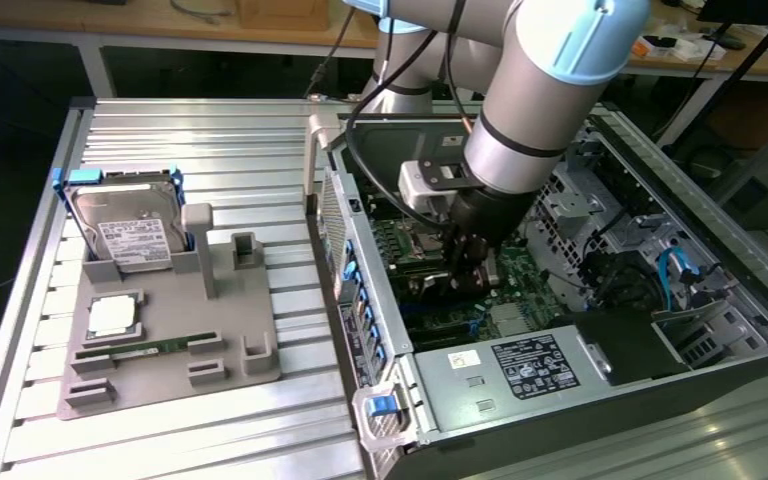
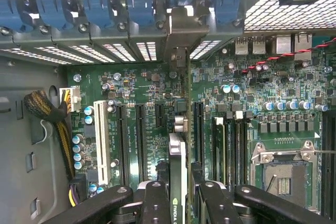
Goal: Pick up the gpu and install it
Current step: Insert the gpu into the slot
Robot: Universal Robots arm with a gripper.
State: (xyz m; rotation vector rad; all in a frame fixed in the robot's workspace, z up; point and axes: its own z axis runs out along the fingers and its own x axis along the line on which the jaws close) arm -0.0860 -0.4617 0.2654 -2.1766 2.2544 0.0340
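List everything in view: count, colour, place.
table: one, silver, slatted.
fixture: one, grey, on the table, exterior view's left.
hard drive: one, silver with white label, upright in the fixture.
memory stick: one, green, lying in the fixture.
processor chip: one, silver, flat on the fixture.
computer case: one, grey, open, exterior view's right.
motherboard: one, green, inside the case.
gpu: one, dark, edge-on over the motherboard.
arm: one, grey with light-blue caps, reaching into the case.
gripper: one, black, shut on the gpu.
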